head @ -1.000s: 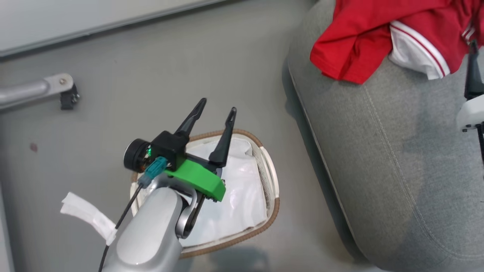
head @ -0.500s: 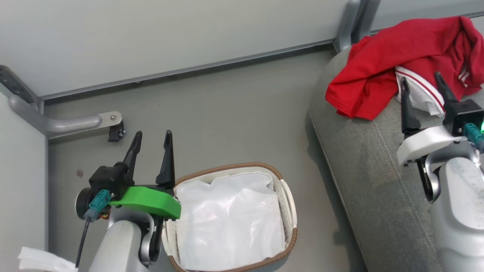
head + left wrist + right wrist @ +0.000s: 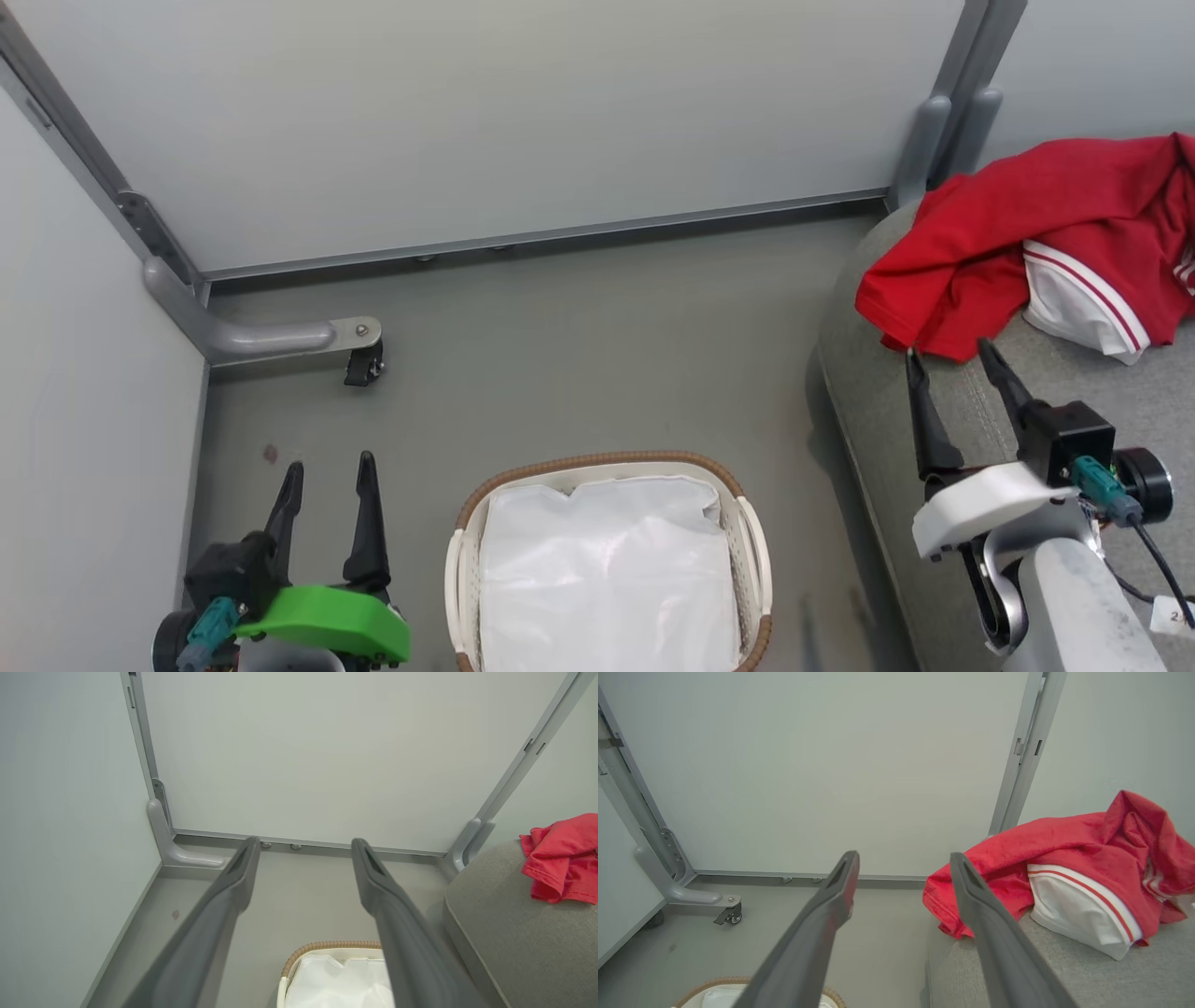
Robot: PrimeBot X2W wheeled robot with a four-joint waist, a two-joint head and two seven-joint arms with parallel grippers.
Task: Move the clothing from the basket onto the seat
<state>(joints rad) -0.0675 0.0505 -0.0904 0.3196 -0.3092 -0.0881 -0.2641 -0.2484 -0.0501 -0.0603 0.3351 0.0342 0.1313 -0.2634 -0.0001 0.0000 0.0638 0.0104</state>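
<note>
Red clothing (image 3: 1064,840) — white sleeve (image 3: 1073,910), right wrist

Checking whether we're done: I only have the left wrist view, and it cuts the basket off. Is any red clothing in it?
Observer: No red in it. In the head view, the basket holds its white liner; its near end is out of frame.
Operator: I see one red heap on the seat. Is the striped one there?
Observer: Yes. The white-sleeved garment lies on the seat, partly under the plain red garment.
Operator: And the right claw?
Observer: The right claw is open with nothing between its fingers, pointing toward that heap.
</note>
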